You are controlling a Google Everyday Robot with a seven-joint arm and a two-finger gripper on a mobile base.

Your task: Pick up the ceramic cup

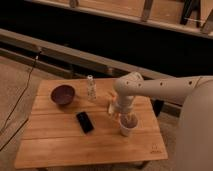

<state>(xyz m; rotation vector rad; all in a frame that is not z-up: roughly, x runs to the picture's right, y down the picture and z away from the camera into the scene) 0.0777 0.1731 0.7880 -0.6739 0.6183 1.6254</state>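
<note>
The ceramic cup [128, 126] is small and white and stands upright on the right part of the wooden table [60, 145]. My gripper [127, 119] hangs from the white arm that reaches in from the right and sits right at the cup's rim, reaching down into or around it. The cup's lower body shows below the gripper; its inside is partly hidden by the gripper.
A dark maroon bowl [63, 94] stands at the table's back left. A slim clear bottle [91, 88] stands at the back middle. A black phone [84, 122] lies flat left of the cup. A cable [22, 95] trails on the floor at left.
</note>
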